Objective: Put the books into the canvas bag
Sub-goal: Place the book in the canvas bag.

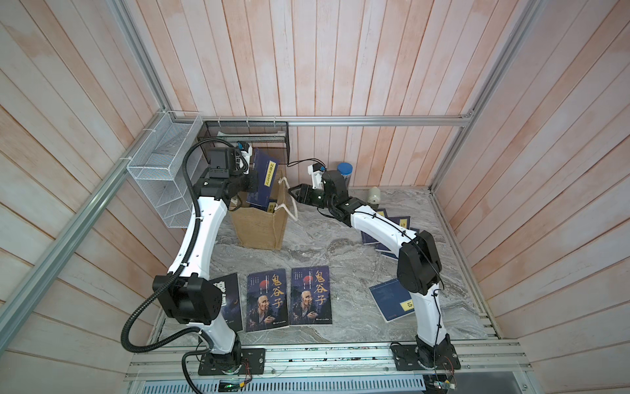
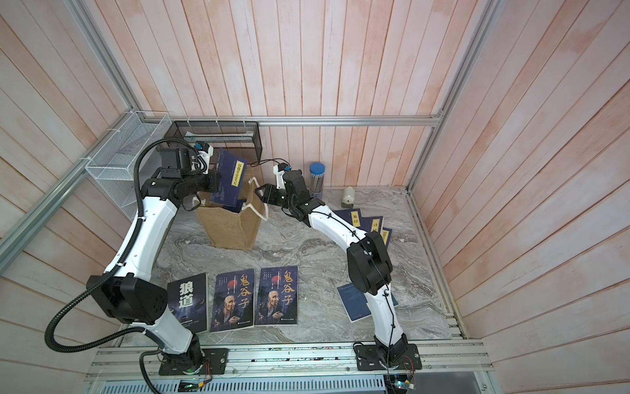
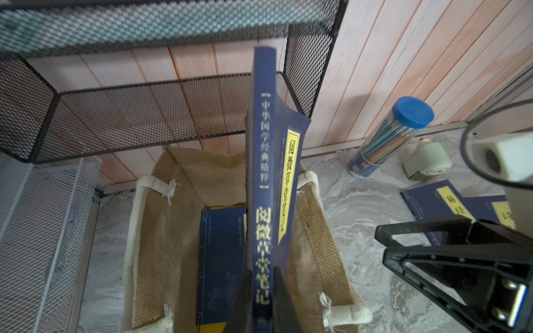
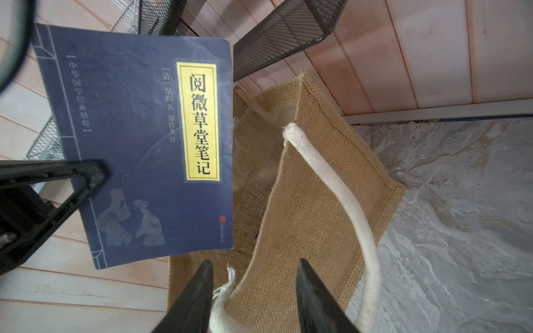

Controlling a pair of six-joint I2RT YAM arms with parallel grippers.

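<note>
A grey marble tabletop (image 1: 306, 245) sits between pale wooden plank walls. The canvas bag (image 1: 259, 228) stands upright near the back wall with its mouth open. Over that mouth the left end effector (image 3: 262, 269) is clamped on the spine end of a navy book (image 4: 138, 138), held on edge. Another navy book (image 3: 222, 259) lies inside the bag. At the bag's rim the right end effector (image 4: 254, 262) has its jaws moderately apart, with the bag's wall and the end of a white rope handle (image 4: 331, 184) between them. In front of the bag, a dark book (image 2: 187, 302) and two portrait books (image 1: 267, 300) lie flat in a row. On the right arm's side of the bag lie fanned navy books (image 2: 361, 221).
</note>
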